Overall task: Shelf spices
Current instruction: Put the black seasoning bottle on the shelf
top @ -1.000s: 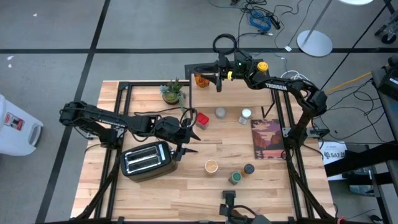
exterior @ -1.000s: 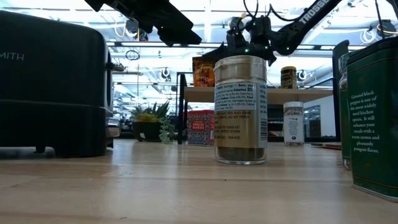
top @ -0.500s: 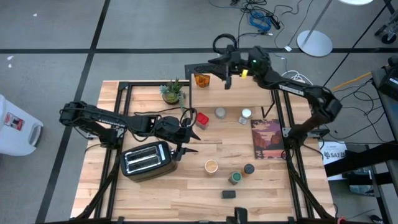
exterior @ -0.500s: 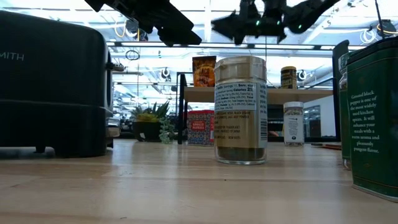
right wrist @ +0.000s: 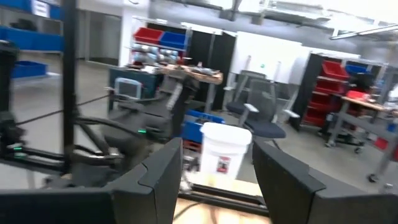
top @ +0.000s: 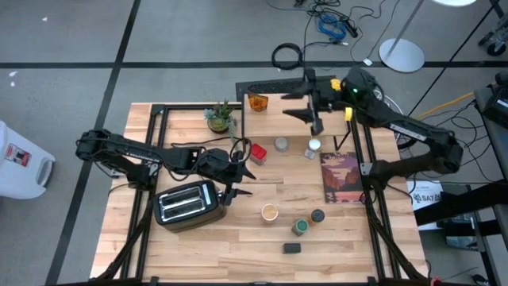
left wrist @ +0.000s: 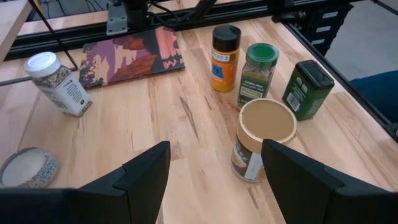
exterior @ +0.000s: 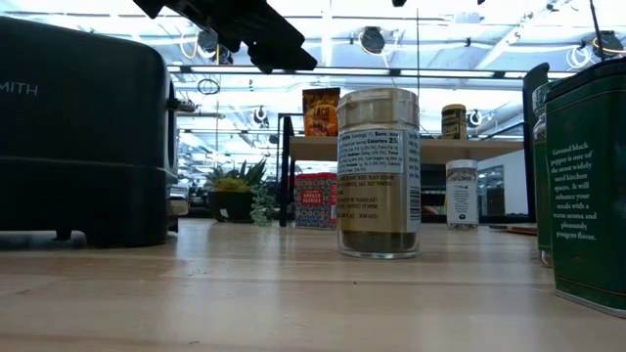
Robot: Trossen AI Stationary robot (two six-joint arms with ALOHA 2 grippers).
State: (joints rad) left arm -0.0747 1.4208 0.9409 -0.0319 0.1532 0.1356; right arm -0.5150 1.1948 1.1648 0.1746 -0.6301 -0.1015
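The shelf [top: 270, 121] stands at the table's far edge with an orange packet [top: 256, 102] and a yellow-lidded jar [exterior: 453, 120] on its top. A red tin [top: 257, 152], a grey-lidded jar [top: 281, 144] and a white-lidded jar [top: 314, 146] stand on the table in front of it. A tan-lidded jar [left wrist: 264, 140], a green-lidded jar [left wrist: 257, 73], an orange bottle [left wrist: 225, 48] and a dark tin [left wrist: 308, 89] stand nearer. My right gripper [top: 292, 104] hangs open high over the shelf. My left gripper [left wrist: 214, 180] waits open above the table's middle, beside the toaster.
A black toaster [top: 188, 203] stands at the near left and a potted plant [top: 220, 117] left of the shelf. A picture book [top: 341, 176] lies flat at the right. Bare tabletop [top: 238, 238] lies along the near edge.
My right gripper has risen from beside the orange packet on the shelf and swung toward the table's right edge, leaving the low view at the top. Its fingers stay apart. The orange packet stays upright on the shelf.
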